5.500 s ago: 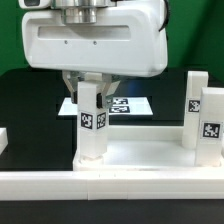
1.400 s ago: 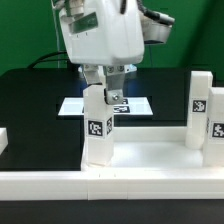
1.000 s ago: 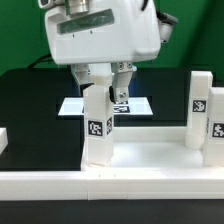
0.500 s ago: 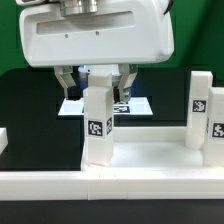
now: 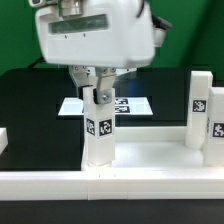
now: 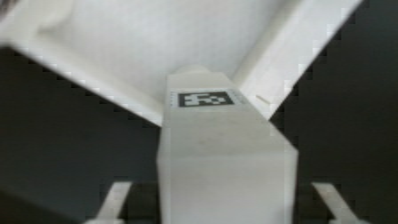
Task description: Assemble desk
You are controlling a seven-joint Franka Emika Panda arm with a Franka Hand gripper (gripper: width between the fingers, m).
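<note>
- Seen from the exterior view, the gripper (image 5: 101, 84) hangs at upper centre of the frame, its two fingers (image 5: 85, 80) astride the top of an upright white leg (image 5: 97, 128); whether the pads actually press the leg cannot be told.
- That leg stands at centre frame on the desk slab (image 5: 150, 152), a tag on its front face.
- Two more tagged legs (image 5: 198, 108) stand at the right edge of the frame, well apart from the first.
- Behind, at mid-frame, the marker board (image 5: 72, 105) lies flat on the black table (image 5: 30, 100).
- A low white rail (image 5: 100, 184) runs across the bottom of the frame.
- Close up in the wrist view, the leg (image 6: 221, 150) fills the centre of the frame, its tagged end pointing away, with a fingertip (image 6: 118, 199) on either side at the bottom corners and no gap showing beside each.
- Beyond it, the slab's raised rim (image 6: 285, 60) crosses the upper part of the frame.
</note>
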